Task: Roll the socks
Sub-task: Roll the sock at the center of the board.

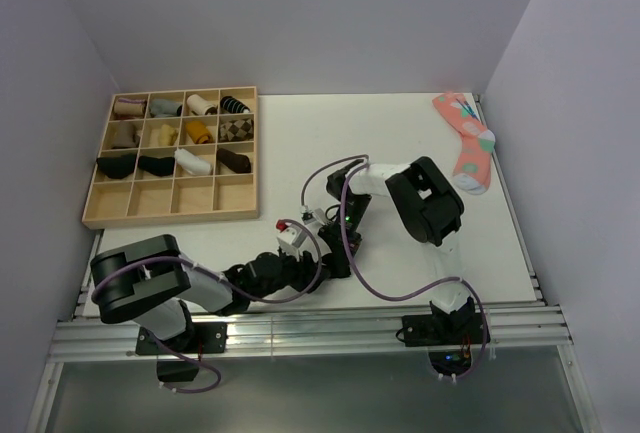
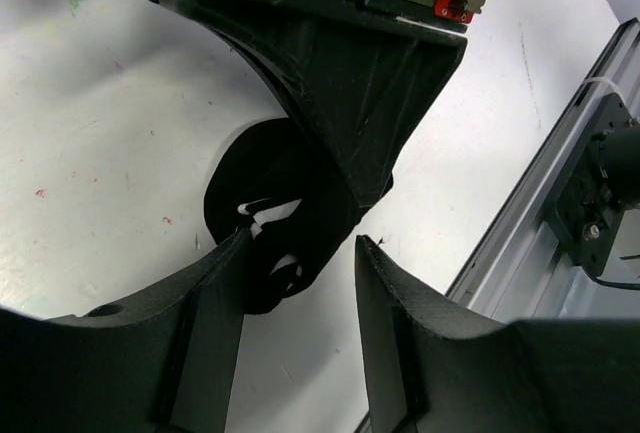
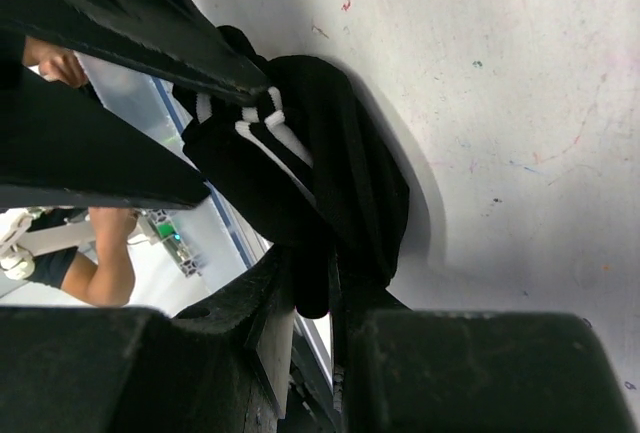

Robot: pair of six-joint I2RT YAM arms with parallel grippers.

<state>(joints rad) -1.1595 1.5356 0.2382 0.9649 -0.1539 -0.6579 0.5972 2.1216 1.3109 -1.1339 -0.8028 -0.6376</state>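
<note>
The socks (image 3: 310, 173) are a soft black knit bundle. I judge them very light and limp, so they will fold and sag wherever I do not support them, and a loose roll can open again by itself. They lie on the white surface (image 3: 520, 103) near its front edge, between my two tools. The right tool (image 3: 312, 288) is clenched on a fold of the black fabric at the end away from the striped cuff (image 3: 250, 123). The left tool (image 2: 302, 243) is released: its fingers stand apart, and one fingertip (image 2: 240, 243) touches the bundle at its side. I think the best place to take hold is across the thick middle of the bundle, not on a single thin layer, because one layer will only stretch. From the top camera the arms cover the socks almost fully. I cannot tell if this is one sock or two, or how tight the roll is, because black on black hides the folds.
</note>
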